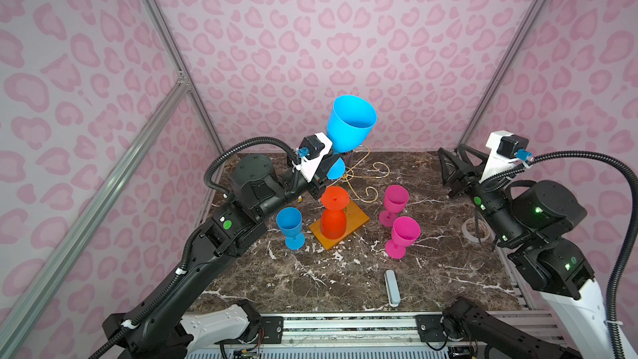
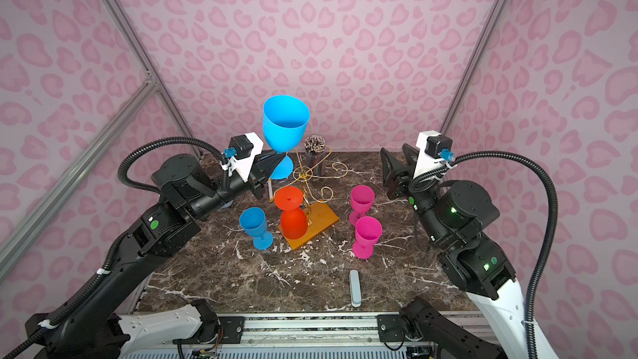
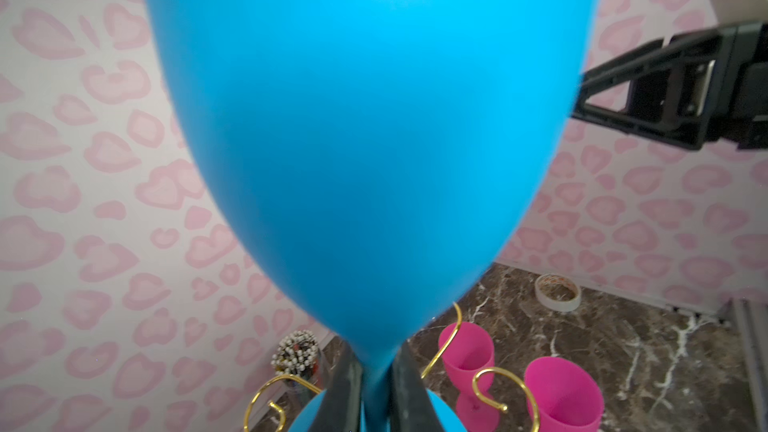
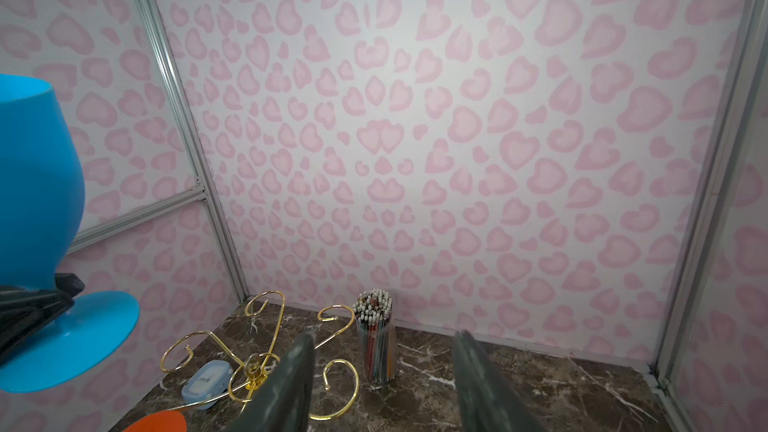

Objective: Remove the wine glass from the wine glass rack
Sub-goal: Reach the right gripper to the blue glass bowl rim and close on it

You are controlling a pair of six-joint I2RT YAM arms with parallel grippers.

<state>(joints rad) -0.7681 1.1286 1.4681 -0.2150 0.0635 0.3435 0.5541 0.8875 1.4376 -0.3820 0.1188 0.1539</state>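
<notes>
Blue wine glass (image 1: 350, 122) was upright, clear of the wine glass rack (image 2: 324, 221), just beside its top. The left hand (image 3: 376, 392) was clamped on the stem, probably so the foot cleared the hooks. The right hand (image 4: 384, 351) was empty, jaws apart.

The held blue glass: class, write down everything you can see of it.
The held blue glass is opaque, matte and plastic-looking: a wide open bowl tapering to a short stem and a round flat foot. It is upright, mouth up, high above the table, next to the rack. The left pincer is shut on its stem, between bowl and foot. Nothing else seems to touch it. The bowl looks empty.
</notes>
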